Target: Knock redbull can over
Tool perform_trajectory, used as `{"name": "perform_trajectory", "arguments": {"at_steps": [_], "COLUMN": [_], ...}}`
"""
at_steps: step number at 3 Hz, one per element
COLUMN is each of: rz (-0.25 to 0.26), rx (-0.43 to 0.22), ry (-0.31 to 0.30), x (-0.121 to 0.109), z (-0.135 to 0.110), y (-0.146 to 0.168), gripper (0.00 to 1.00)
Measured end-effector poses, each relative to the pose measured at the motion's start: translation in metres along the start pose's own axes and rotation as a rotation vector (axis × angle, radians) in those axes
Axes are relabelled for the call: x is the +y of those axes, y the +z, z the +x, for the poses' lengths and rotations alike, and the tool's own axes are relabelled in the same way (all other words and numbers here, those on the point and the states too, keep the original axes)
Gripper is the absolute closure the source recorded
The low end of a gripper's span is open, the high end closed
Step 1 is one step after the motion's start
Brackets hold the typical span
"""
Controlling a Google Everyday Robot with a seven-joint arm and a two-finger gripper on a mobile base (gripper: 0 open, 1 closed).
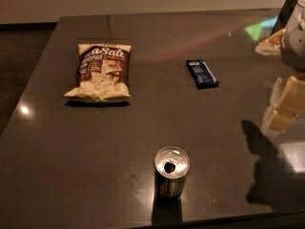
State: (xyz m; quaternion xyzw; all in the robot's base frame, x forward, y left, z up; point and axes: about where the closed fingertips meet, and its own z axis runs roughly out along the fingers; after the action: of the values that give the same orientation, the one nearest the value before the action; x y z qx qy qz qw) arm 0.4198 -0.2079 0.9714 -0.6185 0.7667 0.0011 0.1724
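Upright redbull can (171, 176) near front table (71, 171) edge, gripper (286, 106) at far right, chip bag (98, 72) behind

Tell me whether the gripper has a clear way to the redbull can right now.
Probably yes. The gripper hangs at the view's right edge, the redbull can stands upright near the front edge, and only bare table lies between them; the chip bag and blue bar lie farther back.

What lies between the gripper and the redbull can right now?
Only bare dark table and the arm's shadow, in the camera view. The gripper hangs at the right edge; the redbull can stands upright near the front edge.
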Motion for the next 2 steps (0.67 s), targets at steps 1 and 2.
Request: {"name": "perform_trajectory", "arguments": {"at_steps": [1, 2], "rz": [-0.070, -0.140], "rx": [-0.141, -0.279], "ry": [-0.081, -0.138], "x": [0.051, 0.090], "z": [-0.003, -0.013], "y": [0.014, 0.028], "gripper": [0.00, 0.00]}}
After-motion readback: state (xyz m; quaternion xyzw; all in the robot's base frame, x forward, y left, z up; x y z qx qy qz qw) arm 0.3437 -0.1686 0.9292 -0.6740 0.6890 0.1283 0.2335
